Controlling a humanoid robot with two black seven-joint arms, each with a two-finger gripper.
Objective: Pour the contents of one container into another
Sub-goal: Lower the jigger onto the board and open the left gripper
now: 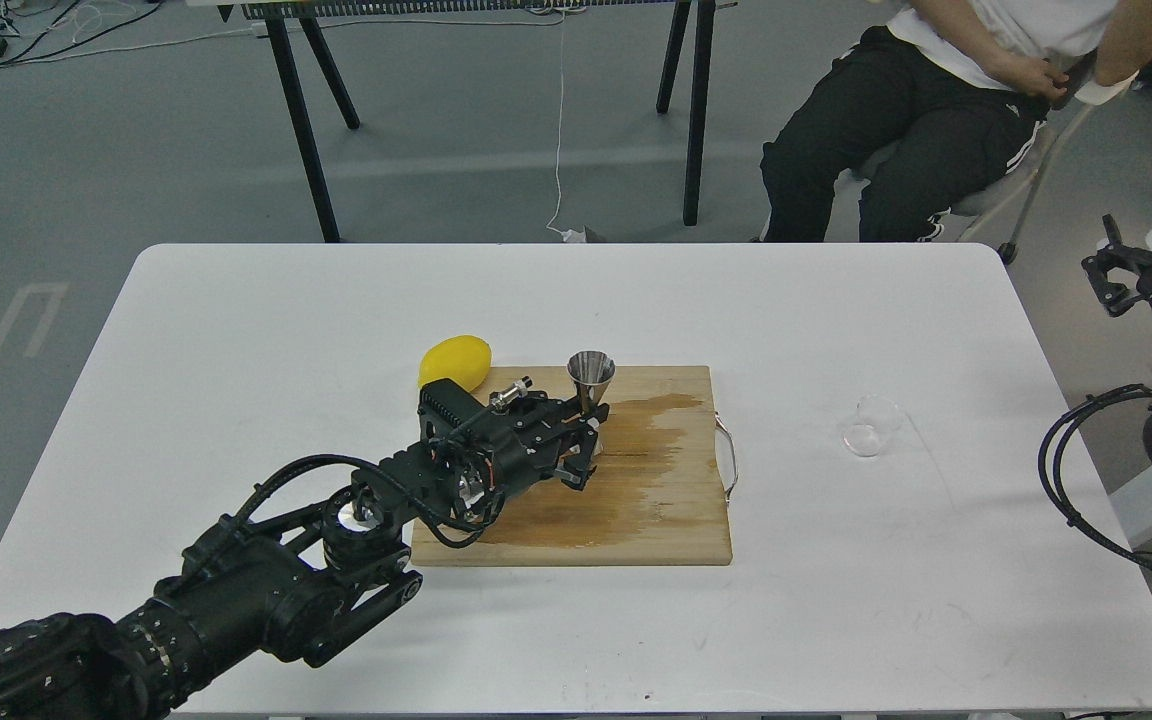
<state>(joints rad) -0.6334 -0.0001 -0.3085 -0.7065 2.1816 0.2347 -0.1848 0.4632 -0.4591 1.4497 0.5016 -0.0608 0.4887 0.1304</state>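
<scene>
The steel hourglass jigger [591, 381] stands upright over the back of the wooden cutting board [656, 520], its lower cone hidden behind my left gripper [584, 440], which has opened a little at its waist. The clear glass cup [870, 426] lies on the white table to the right of the board, apart from both grippers. My right gripper [1116, 275] hangs past the table's right edge, small and dark, with nothing seen in it.
A brown wet stain spreads across the board. A yellow lemon [455, 361] sits at the board's back left corner, beside my left arm. A metal handle [729, 455] sticks out on the board's right side. A seated person [936, 110] is beyond the table.
</scene>
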